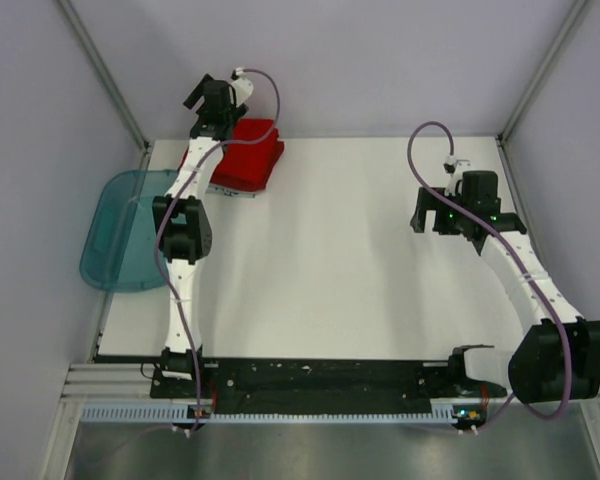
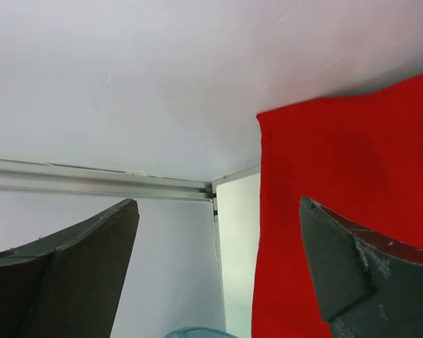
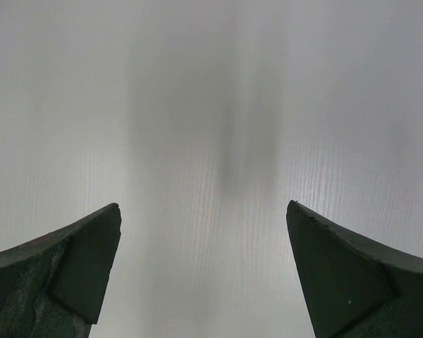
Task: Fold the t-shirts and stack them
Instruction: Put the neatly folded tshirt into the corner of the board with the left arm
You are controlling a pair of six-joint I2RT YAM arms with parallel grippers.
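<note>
Red t-shirts (image 1: 248, 152): folded pile, far-left corner of table (image 1: 360, 270) | left gripper (image 2: 218, 201): above pile, jaws spread, holding nothing | right gripper (image 3: 203, 204): spread, empty, over table's right side | progress: no loose shirt visible, judged near complete

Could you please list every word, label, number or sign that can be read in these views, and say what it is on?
None: there is no readable text in any view. The red t-shirts are plain, and the teal tub shows no label.
</note>
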